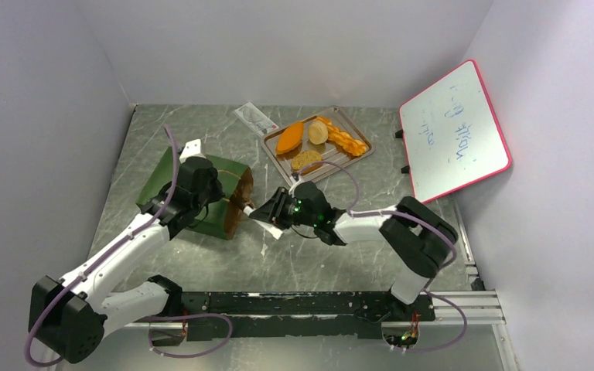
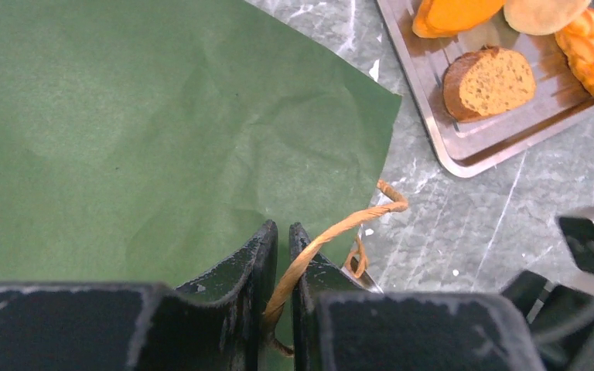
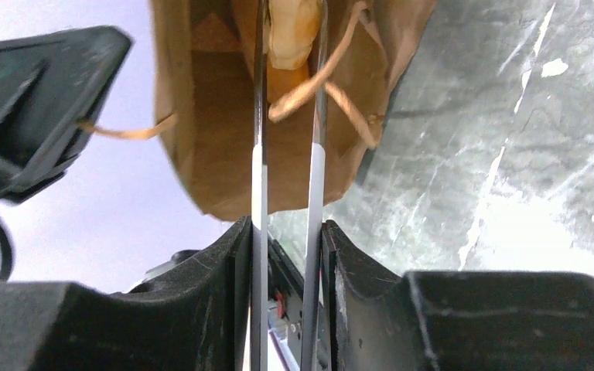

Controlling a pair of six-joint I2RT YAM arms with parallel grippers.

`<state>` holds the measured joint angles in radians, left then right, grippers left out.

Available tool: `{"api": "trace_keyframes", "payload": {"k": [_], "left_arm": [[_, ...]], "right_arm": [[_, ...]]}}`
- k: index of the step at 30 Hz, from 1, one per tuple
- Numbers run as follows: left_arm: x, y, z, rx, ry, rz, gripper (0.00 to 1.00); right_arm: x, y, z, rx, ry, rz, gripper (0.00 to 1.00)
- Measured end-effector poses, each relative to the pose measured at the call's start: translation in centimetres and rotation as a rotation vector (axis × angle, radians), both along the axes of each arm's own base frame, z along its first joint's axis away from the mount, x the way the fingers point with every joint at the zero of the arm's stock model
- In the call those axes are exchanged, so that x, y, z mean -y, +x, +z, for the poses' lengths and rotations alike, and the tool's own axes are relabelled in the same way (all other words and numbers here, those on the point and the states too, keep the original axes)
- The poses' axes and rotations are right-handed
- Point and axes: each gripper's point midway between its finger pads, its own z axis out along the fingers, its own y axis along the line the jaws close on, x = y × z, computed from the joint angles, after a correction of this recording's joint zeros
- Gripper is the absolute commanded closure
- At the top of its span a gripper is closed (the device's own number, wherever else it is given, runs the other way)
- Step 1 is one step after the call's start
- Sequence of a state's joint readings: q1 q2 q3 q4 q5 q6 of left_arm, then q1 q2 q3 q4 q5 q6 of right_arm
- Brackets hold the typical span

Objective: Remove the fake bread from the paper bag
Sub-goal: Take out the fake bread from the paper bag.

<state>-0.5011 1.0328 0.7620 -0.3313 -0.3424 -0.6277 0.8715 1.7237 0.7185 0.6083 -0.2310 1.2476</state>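
Note:
The dark green paper bag lies on its side with its brown mouth facing right. My left gripper is shut on one tan handle cord at the bag's edge. My right gripper is shut on a pair of metal tongs that reach into the bag's mouth. Between the tongs' tips sits a pale golden fake bread piece, still inside the bag. Other bread lies on the metal tray: an orange loaf, a round bun, a braided stick and a slice.
A pink-edged whiteboard leans at the right wall. A small plastic packet lies behind the tray. White walls close in on three sides, and a black rail runs along the near edge.

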Motion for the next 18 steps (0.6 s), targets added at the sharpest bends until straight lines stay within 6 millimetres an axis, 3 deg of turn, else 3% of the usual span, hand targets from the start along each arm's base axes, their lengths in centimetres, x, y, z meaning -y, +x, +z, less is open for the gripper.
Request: {"api": "trace_keyframes", "payload": {"k": [5, 14, 18], "left_arm": [[-0.5, 0.6, 0.1, 0.002, 0.009, 0.048, 0.93], [-1.0, 1.2, 0.1, 0.006, 0.011, 0.106, 0.93], [-1.3, 1.5, 0.3, 0.013, 0.019, 0.128, 0.93]], "right_arm": [[1.7, -1.0, 2.1, 0.041, 0.026, -0.014, 1.0], [5.3, -3.3, 2.3, 0.047, -0.015, -0.033, 1.0], [7.0, -4.2, 3.7, 0.076, -0.014, -0.055, 1.0]]}}
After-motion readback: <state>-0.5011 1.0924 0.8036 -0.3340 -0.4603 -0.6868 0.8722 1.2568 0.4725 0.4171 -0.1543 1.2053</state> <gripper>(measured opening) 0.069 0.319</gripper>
